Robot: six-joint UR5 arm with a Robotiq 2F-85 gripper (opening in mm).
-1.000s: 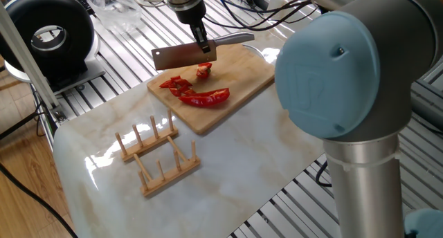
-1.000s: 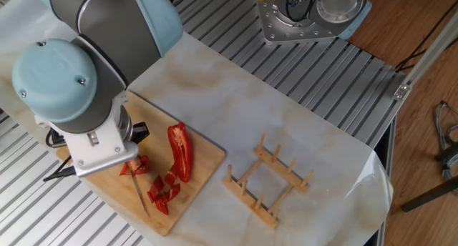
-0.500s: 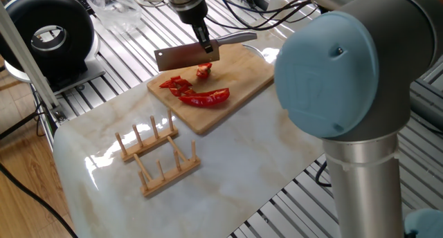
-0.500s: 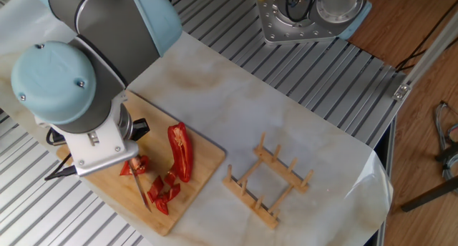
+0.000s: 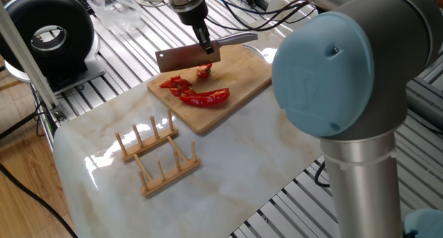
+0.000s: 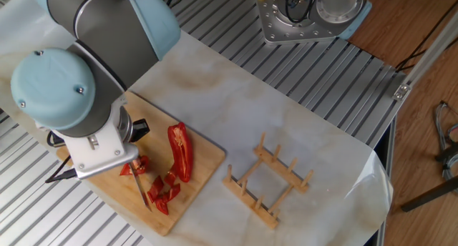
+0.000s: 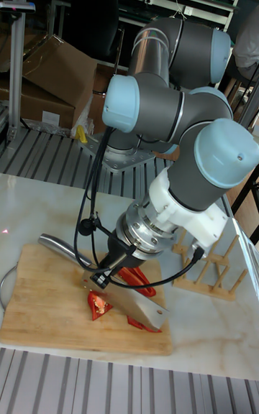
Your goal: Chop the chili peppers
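A pale wooden cutting board [image 5: 235,82] with a smooth matt face carries glossy red chili peppers [image 5: 197,93]. The cleaver [image 5: 185,56] has a dull grey metal blade and shiny steel handle. The tabletop [image 5: 228,169] is polished, reflective marble. A bare wooden rack [image 5: 156,155] looks matt.

On the table [image 5: 235,169] lies a cutting board [image 5: 242,82] toward its far side in one fixed view; the chili peppers [image 5: 204,96] lie on the board, a long half [image 6: 180,151] nearest the board's inner edge, cut bits [image 6: 164,192] just beside it, one separate piece [image 5: 203,71] behind them; the cleaver [image 5: 185,57] held by the gripper [image 5: 204,43] hangs above the board, between the separate piece and the bits; a wooden rack [image 5: 156,155] stands on the table, well apart from the board, nearer the front; a round black spool-like object stands on the slatted surface to the left rear.
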